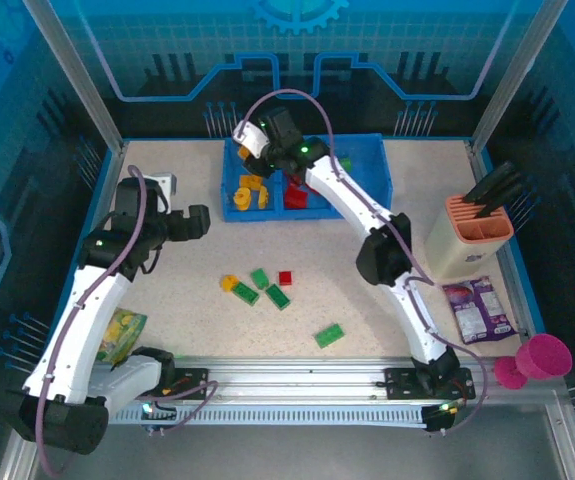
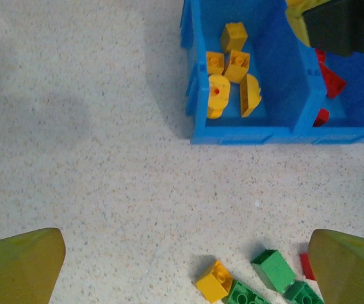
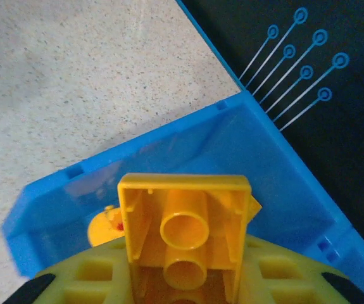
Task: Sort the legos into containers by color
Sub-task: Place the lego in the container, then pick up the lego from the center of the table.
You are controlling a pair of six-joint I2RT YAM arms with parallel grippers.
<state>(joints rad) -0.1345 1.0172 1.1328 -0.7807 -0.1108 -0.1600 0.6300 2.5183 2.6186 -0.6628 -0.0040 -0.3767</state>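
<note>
Right gripper (image 3: 185, 282) of mine clamps a yellow plastic brick (image 3: 185, 215) above the blue plastic tray (image 3: 169, 152); left gripper (image 2: 185, 266) spread apart.

speckled beige tabletop (image 1: 327, 285) enclosed by blue printed walls (image 1: 167, 40).

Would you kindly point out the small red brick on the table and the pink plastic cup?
Small red brick (image 1: 285, 278): top external view, top face.
Pink plastic cup (image 1: 543, 357): top external view, open mouth.
</note>
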